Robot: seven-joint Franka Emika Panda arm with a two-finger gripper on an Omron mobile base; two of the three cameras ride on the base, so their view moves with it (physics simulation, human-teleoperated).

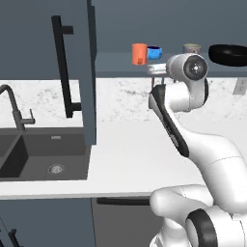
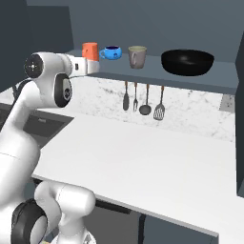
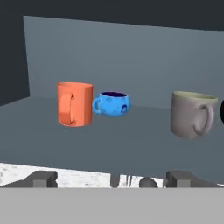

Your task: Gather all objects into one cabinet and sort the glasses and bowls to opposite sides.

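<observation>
Left base view: orange cup (image 1: 139,53), blue cup (image 1: 154,52), beige-grey cup (image 1: 191,48) and black bowl (image 1: 228,55) stood inside the cabinet (image 1: 89,72).

Right base view: cups were together, left of the bowl.

Hand view: gripper (image 3: 113,179) spread wide, empty; a careless reach might topple the orange cup.

Base views flank the arm, sharing the cabinet shelf (image 1: 120,65) — hand view faces it close.

a dark sunken sink (image 1: 34,157) with a grey curved tap (image 1: 14,108) sits at the left of the white counter (image 2: 143,162). four dark utensils (image 2: 143,102) hang on the speckled white backsplash (image 2: 190,107), a wall socket (image 2: 228,103) to their right.
</observation>
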